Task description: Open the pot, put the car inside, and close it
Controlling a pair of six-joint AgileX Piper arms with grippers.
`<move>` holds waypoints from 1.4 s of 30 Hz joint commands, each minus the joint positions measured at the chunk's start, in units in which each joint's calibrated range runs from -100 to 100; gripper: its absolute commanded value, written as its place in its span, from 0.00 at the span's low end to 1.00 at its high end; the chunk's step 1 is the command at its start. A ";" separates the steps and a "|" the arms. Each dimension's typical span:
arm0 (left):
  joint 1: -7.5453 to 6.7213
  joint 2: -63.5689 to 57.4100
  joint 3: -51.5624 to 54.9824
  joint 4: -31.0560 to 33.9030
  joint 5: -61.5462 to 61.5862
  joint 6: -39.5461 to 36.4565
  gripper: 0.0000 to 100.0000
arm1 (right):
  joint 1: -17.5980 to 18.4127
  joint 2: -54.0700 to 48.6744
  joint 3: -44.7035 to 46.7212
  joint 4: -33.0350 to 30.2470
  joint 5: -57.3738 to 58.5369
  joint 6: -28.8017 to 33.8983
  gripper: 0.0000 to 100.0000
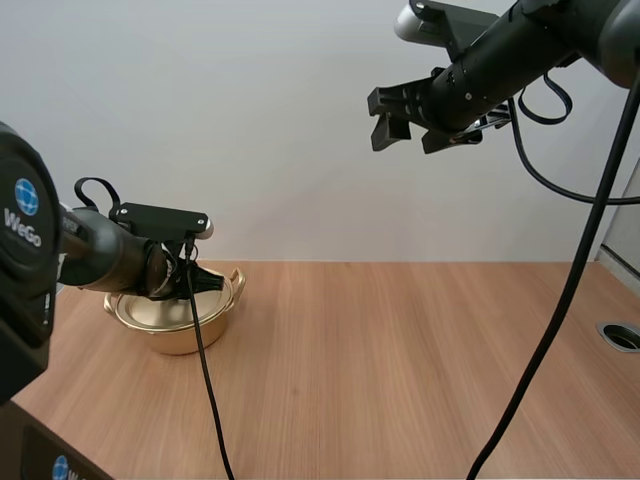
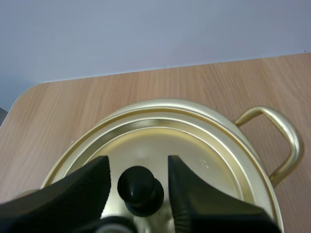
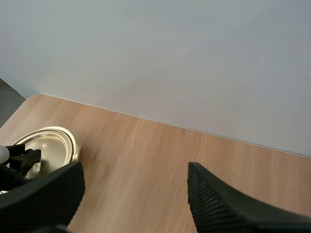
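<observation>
**Q:** Which container is shown, and where does it stand?

**A:** A gold pot [image 1: 178, 318] stands on the desk [image 1: 400, 360] near its far left corner. The lid [image 2: 160, 145] sits flat on the rim, so the inside is hidden. Two looped handles project from the pot's sides.

**Q:** How is the left pincer placed?

**A:** The left pincer [image 2: 137, 164] hangs just over the lid. Its two black fingers are apart, one on each side of the black knob [image 2: 140, 189]. A narrow gap shows between the knob and each finger, so nothing is clamped.

**Q:** And the right pincer?

**A:** The right pincer [image 1: 405, 135] is held high above the desk, well apart from the pot and towards the far edge. Its ribbed fingers are spread and nothing lies between them. In the right wrist view, bare wood lies beneath them, and the pot shows farther off by the left corner.

**Q:** Is any writing legible?

**A:** Yes. The black housing [image 1: 20, 300] at the desk's near left edge carries a round blue emblem and the white word "WeGo" [image 1: 22, 215].
</observation>
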 commanded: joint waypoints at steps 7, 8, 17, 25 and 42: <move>-0.16 -0.06 -1.94 3.06 -3.45 0.04 1.00 | 0.01 -0.02 0.03 0.22 -0.02 0.04 1.00; -0.16 -0.18 -2.11 3.06 -3.45 0.04 1.00 | 0.01 -0.02 0.03 0.22 -0.02 0.04 1.00; -0.16 -0.96 -2.24 4.46 -4.92 0.04 0.99 | 0.01 -0.02 0.03 0.30 -0.02 -0.62 1.00; -0.16 -0.96 -2.28 4.46 -3.38 0.04 0.99 | 0.01 -0.02 0.03 0.39 -0.02 -0.62 1.00; -0.16 -0.96 -9.18 7.96 7.18 -0.06 1.00 | 0.01 -0.02 0.03 -1.46 -0.02 -1.75 1.00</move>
